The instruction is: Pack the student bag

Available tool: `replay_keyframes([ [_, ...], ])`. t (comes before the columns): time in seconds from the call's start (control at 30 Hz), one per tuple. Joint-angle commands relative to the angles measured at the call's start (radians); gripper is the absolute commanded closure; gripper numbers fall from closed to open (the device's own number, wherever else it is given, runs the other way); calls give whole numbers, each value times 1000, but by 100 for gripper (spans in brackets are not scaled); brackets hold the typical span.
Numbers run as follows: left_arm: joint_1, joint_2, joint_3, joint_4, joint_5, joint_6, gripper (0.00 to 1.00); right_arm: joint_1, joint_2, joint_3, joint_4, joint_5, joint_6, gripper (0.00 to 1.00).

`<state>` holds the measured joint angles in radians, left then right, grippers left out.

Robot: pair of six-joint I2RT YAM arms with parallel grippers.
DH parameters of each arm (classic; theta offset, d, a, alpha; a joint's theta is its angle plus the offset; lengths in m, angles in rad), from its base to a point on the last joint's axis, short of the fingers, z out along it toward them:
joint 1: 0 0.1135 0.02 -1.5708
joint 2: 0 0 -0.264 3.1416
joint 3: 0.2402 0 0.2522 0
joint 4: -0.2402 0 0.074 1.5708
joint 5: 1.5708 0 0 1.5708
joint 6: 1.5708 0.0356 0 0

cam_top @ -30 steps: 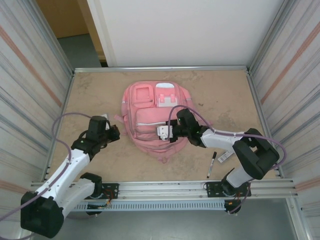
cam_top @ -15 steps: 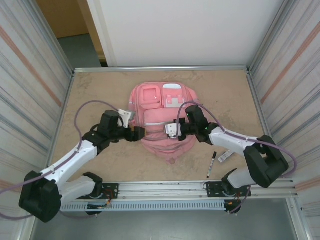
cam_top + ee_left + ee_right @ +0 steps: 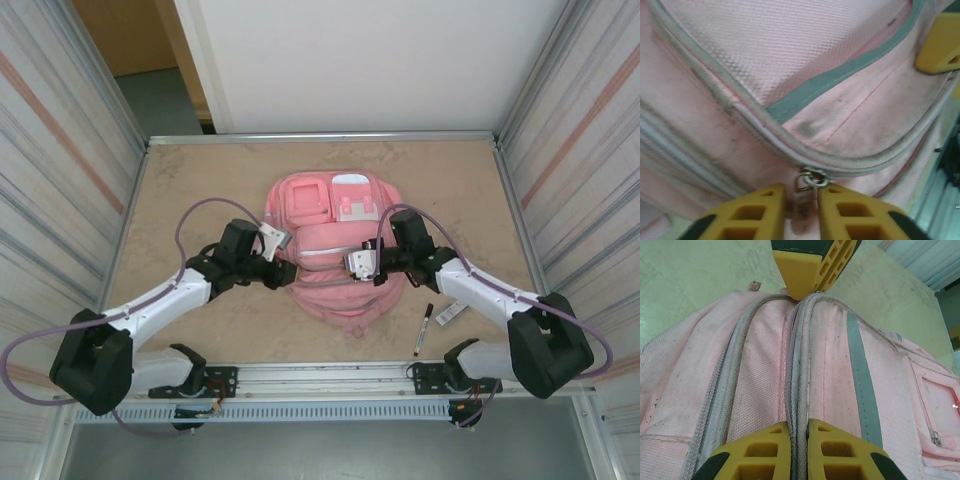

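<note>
Corrugated metal walls enclose a tan table (image 3: 190, 180), at the middle of which the student bag (image 3: 335, 295) is laid flat, front pockets upward. The left gripper (image 3: 287, 272) is set at the bag's left edge, its jaws drawn narrow about a zip pull (image 3: 806, 200), which appears to be pinched. The right gripper (image 3: 373, 268) is closed tight on a ridge of the bag's fabric by the zip track (image 3: 799, 390). A marker pen (image 3: 423, 330) is seen on the table, apart from the bag. Opening the zip is judged to be the step in hand. The pull should be drawn along the track's curve rather than lifted, with the fabric held taut so that the small tab is not lost.
</note>
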<state>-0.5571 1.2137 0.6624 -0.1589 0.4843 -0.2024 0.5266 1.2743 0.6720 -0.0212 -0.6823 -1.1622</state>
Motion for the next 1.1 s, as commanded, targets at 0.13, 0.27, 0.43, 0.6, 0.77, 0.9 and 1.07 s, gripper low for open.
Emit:
replay_keyframes([
  [0.13,-10,-34,58,-63,10,63,100,3,-46,11,-18,-66,-55,100],
  [0.27,1,-62,62,-107,-153,83,100,3,-59,-9,16,-89,-56,100],
  [0.43,85,-45,71,-119,-278,66,100,14,-57,12,-42,-109,-76,100],
  [0.6,139,34,122,-112,-330,134,100,40,-39,31,-72,-169,-80,100],
  [0.77,146,125,179,-99,-354,188,100,91,-17,45,-71,-175,-85,100],
  [0.9,146,133,154,-55,-245,185,100,96,-13,61,-92,-175,-95,100],
  [1.07,146,-37,7,30,-258,171,61,93,-20,50,-77,-218,-88,100],
])
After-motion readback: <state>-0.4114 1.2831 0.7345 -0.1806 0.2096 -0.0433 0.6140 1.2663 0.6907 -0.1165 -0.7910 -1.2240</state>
